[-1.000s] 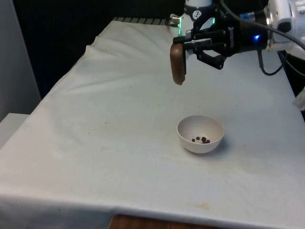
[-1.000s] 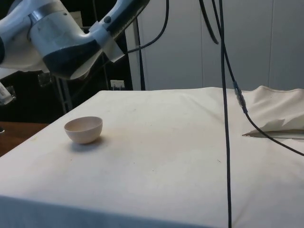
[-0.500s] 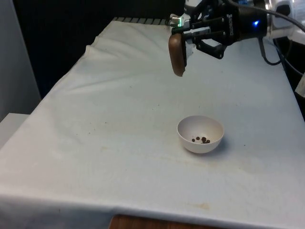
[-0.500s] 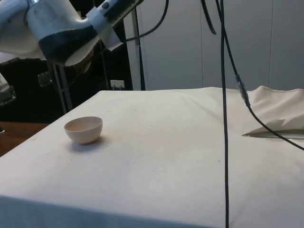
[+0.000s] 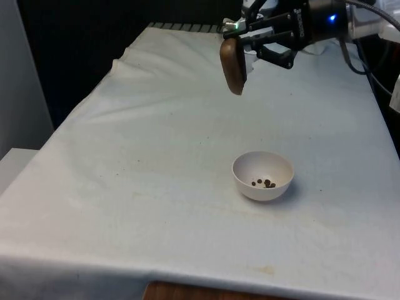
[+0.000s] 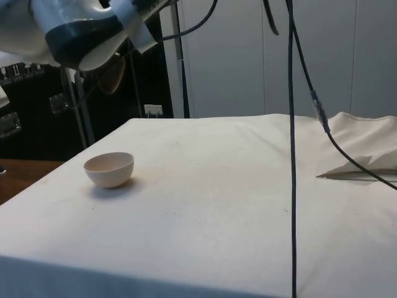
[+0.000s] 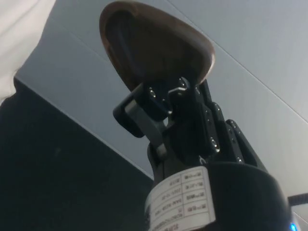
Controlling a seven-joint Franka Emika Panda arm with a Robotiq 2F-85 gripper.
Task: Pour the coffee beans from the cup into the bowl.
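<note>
Brown cup pinched in your fingers, tipped sideways high above the bowl; right it gently before setting down.

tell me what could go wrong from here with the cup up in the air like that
1. The brown cup hangs tipped on its side, high above the table, pinched by its rim in the tool. If that thin grip slips, it could drop onto the cloth or the bowl.
2. The cup sits high above the bowl, so any beans left inside could miss and scatter.
3. Only a few beans lie in the bowl; a falling cup might knock them out.
</note>
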